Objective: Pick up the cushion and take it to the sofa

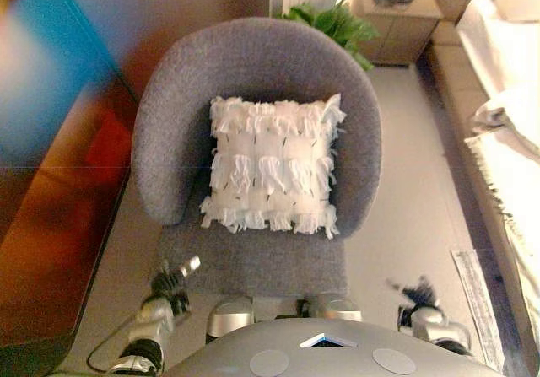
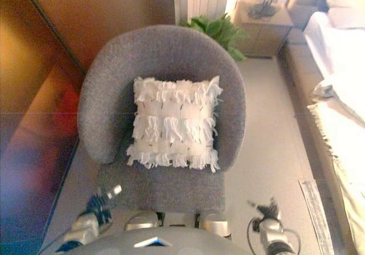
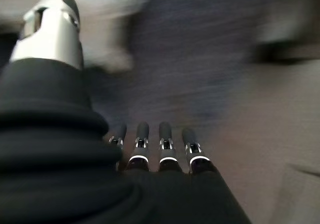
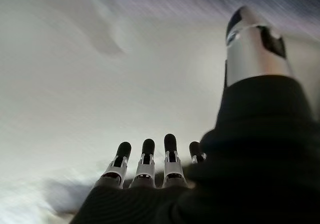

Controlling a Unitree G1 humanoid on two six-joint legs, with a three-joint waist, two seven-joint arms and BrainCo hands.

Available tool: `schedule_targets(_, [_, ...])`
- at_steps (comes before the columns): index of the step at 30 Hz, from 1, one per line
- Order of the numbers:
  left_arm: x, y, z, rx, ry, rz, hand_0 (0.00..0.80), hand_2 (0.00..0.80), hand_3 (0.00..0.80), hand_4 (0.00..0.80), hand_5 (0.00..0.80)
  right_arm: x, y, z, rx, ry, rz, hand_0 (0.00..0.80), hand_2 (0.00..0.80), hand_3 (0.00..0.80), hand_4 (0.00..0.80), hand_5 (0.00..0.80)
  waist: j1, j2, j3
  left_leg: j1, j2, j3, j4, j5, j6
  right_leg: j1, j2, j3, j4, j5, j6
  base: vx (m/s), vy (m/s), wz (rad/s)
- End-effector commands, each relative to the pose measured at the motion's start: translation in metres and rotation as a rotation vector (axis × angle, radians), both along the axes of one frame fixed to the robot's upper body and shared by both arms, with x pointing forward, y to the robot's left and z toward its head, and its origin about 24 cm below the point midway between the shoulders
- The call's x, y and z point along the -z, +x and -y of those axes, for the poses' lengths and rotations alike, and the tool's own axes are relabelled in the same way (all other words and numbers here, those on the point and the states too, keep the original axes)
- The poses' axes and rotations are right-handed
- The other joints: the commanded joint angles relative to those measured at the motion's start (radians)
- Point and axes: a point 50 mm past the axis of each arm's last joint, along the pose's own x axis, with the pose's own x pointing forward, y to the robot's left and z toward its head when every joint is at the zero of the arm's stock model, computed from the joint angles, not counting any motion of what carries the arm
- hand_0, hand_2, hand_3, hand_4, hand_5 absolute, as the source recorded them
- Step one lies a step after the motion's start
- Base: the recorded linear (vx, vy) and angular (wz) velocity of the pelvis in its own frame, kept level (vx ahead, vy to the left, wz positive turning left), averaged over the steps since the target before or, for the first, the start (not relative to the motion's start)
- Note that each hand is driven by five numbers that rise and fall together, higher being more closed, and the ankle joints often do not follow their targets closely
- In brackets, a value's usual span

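Observation:
A white fringed cushion (image 1: 272,164) leans on the seat and backrest of a round grey armchair (image 1: 253,65). My left hand (image 1: 169,288) is low at the chair's front left corner, fingers straight (image 3: 150,141), holding nothing. My right hand (image 1: 422,305) is low to the chair's front right, over the floor, fingers straight (image 4: 150,159), empty. Both hands are well short of the cushion. A pale sofa (image 1: 506,99) with a light throw runs along the right side.
A dark wall panel (image 1: 59,166) stands close on the left of the chair. A green plant (image 1: 333,18) and a small wooden cabinet (image 1: 396,14) stand behind the chair. Pale floor (image 1: 413,200) lies between chair and sofa.

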Motion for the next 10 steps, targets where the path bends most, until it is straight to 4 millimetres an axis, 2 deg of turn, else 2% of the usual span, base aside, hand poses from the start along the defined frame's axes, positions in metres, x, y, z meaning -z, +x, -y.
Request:
schedule_targets(1, [0.005,0.002,0.008,-0.045,-0.055,-0.117,0.000,0.000,0.000,0.000,0.000,0.005,0.007,-0.012,0.082,0.126,-0.033,0.000,0.000,0.000,0.000,0.000,0.014,-0.004,0.015,0.034,-0.045,0.018,0.007,-0.060,0.036,0.065,-0.005,-0.015,0.006,-0.055,0.042,0.000,0.000,0.00])
schedule_targets(5, [0.010,-0.016,0.025,-0.074,-0.138,-0.245,0.000,0.000,0.000,0.000,0.000,0.009,-0.002,-0.024,0.044,0.179,-0.087,0.000,0.000,0.000,0.000,0.000,0.013,0.002,0.005,0.039,-0.043,0.017,0.007,-0.065,0.035,0.068,-0.006,-0.015,0.006,-0.060,0.041,0.000,0.000,0.00])
schedule_targets(10, [0.010,-0.008,0.028,-0.058,-0.137,-0.245,0.000,0.000,0.000,0.000,0.000,0.008,0.000,-0.024,-0.004,0.173,-0.090,0.000,0.000,0.000,0.000,0.000,0.009,0.005,-0.006,0.040,-0.041,0.018,0.007,-0.071,0.034,0.067,-0.007,-0.017,0.006,-0.064,0.044,0.000,0.000,0.00])
